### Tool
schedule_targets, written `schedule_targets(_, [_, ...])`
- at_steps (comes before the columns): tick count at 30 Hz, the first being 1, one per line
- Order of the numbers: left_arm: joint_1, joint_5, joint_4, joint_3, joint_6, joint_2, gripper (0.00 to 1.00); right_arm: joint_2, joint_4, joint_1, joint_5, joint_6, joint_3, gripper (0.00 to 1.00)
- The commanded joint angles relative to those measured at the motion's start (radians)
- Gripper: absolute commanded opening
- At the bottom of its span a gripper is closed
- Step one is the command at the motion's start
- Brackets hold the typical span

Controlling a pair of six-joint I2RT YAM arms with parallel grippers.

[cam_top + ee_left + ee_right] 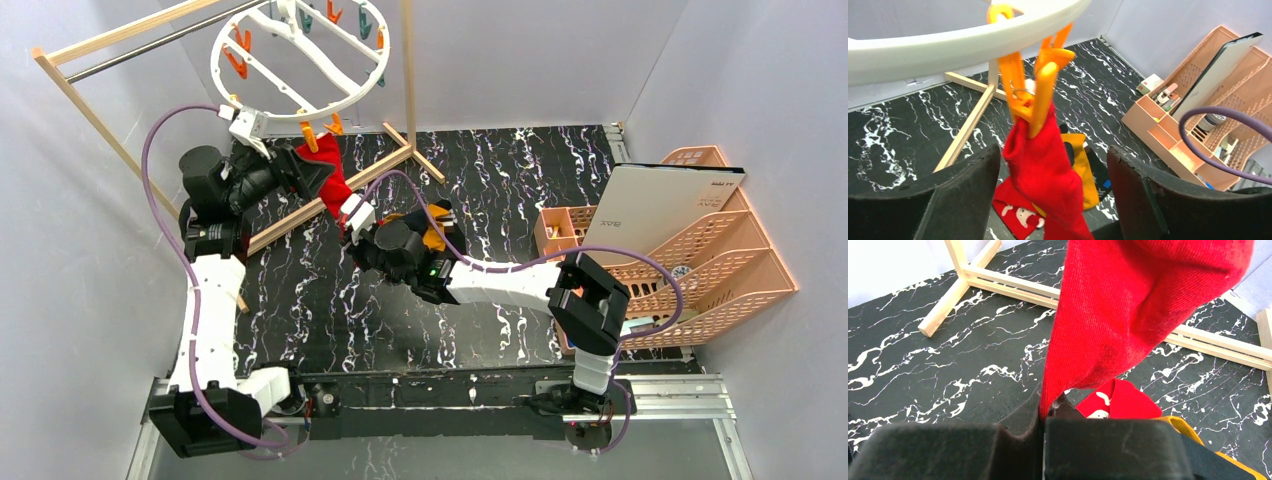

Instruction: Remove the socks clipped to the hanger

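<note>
Hanger: the white ring hanger (345, 103) hangs tilted from the wooden rack (385, 162); the left wrist view shows only an arc of its rim.
Clipped sock: one red sock (1048, 160) hangs from an orange clip (1030, 95) on the near rim. Its cuff is hidden inside the clip.
Left gripper (1053, 150): jaws apart, one pad on each side of the sock below the clip. Whether the left pad brushes the fabric cannot be told.
Right gripper (1044, 412): jaws together, clamped on the sock's lower end, which disappears between the pads.
Loose socks: a red sock with white figures (1115, 400) and a mustard sock (1208, 440) lie on the black marbled table. They are cut off at the frame edge and mostly covered by the right arm from above. Something dark beside them is too unclear to name.
Organiser: a peach organiser (720, 260) stands at the right.
</note>
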Motion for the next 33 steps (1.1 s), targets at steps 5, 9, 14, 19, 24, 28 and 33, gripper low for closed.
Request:
schedule_targets(5, [0.064,0.07,0.092,0.03,0.063,0.048,0.73,-0.065,0.021,0.006,0.015,-0.006,0.005,0.01])
schedule_targets(9, [0.093,0.11,0.244,0.003,-0.032,0.074,0.73,-0.068,0.02,0.006,0.006,-0.01,0.004,0.01])
schedule_targets(14, [0.112,0.206,0.52,-0.007,-0.251,0.12,0.7,-0.068,0.02,0.006,0.004,-0.008,0.003,0.01])
schedule_targets(19, [0.112,0.311,0.845,-0.002,-0.505,0.201,0.68,-0.053,0.015,0.006,0.011,-0.009,0.015,0.01])
schedule_targets(24, [0.077,0.344,0.916,-0.007,-0.563,0.23,0.7,-0.037,0.007,0.006,0.007,-0.01,0.034,0.01])
schedule_targets(28, [0.04,0.342,0.919,-0.016,-0.557,0.22,0.72,-0.023,-0.002,0.006,0.005,-0.007,0.05,0.01])
schedule_targets(33, [0.007,0.331,0.919,-0.021,-0.552,0.216,0.75,-0.009,-0.007,0.015,0.004,-0.003,0.058,0.01])
